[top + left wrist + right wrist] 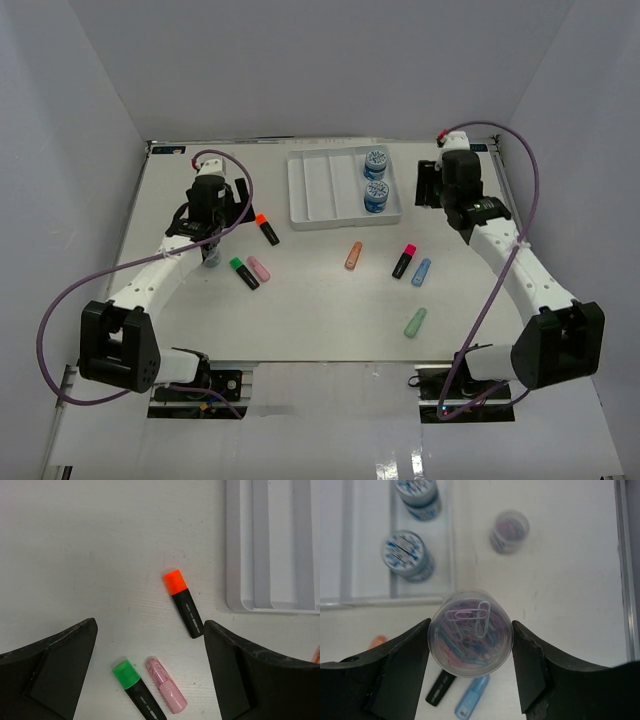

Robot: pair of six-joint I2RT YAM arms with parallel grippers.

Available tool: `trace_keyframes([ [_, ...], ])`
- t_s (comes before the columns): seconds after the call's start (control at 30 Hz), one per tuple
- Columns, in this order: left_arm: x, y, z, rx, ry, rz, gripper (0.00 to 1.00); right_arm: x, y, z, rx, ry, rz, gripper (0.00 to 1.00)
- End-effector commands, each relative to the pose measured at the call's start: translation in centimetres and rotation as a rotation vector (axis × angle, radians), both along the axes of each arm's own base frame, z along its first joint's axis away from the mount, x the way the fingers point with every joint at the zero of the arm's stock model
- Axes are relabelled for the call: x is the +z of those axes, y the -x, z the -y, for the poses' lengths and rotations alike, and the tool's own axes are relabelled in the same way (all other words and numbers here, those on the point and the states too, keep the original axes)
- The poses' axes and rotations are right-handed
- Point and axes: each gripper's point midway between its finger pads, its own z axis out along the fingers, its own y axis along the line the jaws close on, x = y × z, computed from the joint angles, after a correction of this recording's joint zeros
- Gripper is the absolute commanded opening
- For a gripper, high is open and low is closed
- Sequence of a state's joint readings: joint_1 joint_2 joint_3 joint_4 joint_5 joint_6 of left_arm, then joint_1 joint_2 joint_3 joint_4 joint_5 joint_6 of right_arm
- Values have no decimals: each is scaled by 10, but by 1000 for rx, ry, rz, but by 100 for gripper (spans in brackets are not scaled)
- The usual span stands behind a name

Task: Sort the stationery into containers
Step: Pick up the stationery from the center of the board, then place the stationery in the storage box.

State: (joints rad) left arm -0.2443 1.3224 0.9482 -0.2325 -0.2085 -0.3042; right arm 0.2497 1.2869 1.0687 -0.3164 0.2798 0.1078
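Right gripper (470,652): clamped on paper-clip jar (470,630)
Left gripper (149,640): spread wide, above orange-capped highlighter (183,603)
Tray (312,188): holds two blue-labelled jars (376,197)

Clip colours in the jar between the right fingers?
Pink and pale blue in the jar; right wrist view.

Light falls bright and even (no glare), shadows faint. From my right wrist the clip jar (470,632) is fairly sharp; the small jar (508,531) toward one o'clock is blurred.
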Motion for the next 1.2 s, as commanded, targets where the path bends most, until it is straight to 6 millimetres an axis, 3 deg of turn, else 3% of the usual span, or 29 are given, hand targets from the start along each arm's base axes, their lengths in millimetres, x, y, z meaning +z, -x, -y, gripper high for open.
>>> trace_keyframes([
  [0.0,11,-5,1,-2,7,30,98,52,-38,-60,233,37,148,50],
  [0.03,9,-5,2,-6,8,25,98,77,-50,-71,271,49,205,50],
  [0.07,7,-5,2,-8,9,19,98,70,-60,-88,328,50,190,50],
  [0.2,1,-6,2,-11,0,4,98,90,-94,-138,477,89,268,52],
  [0.23,1,-6,2,-9,-2,3,98,75,-105,-147,498,105,246,52],
  [0.27,-1,-6,0,-3,-8,-1,98,90,-113,-159,550,116,286,52],
  [0.3,-1,-6,0,0,-10,0,98,92,-118,-168,575,118,299,52],
  [0.33,-2,-6,-1,0,-13,-3,98,74,-129,-176,593,123,275,53],
  [0.4,-4,-6,-1,1,-17,-9,98,81,-140,-191,647,113,320,53],
  [0.43,-5,-6,-1,-2,-19,-11,98,69,-148,-198,669,107,309,53],
  [0.5,-6,-7,0,-5,-17,-12,98,61,-156,-206,695,113,313,53],
  [0.53,-6,-7,0,-6,-17,-14,98,45,-162,-212,710,112,293,53],
  [0.6,-7,-7,1,-10,-15,-16,98,41,-170,-218,727,109,301,54],
  [0.77,-10,-7,0,-10,-29,-27,98,4,-189,-233,745,102,291,60],
  [0.9,-12,-7,1,-16,-27,-36,98,-14,-201,-244,757,100,299,62],
  [1.17,-13,-7,2,-27,-27,-38,98,-59,-222,-234,654,147,252,69],
])
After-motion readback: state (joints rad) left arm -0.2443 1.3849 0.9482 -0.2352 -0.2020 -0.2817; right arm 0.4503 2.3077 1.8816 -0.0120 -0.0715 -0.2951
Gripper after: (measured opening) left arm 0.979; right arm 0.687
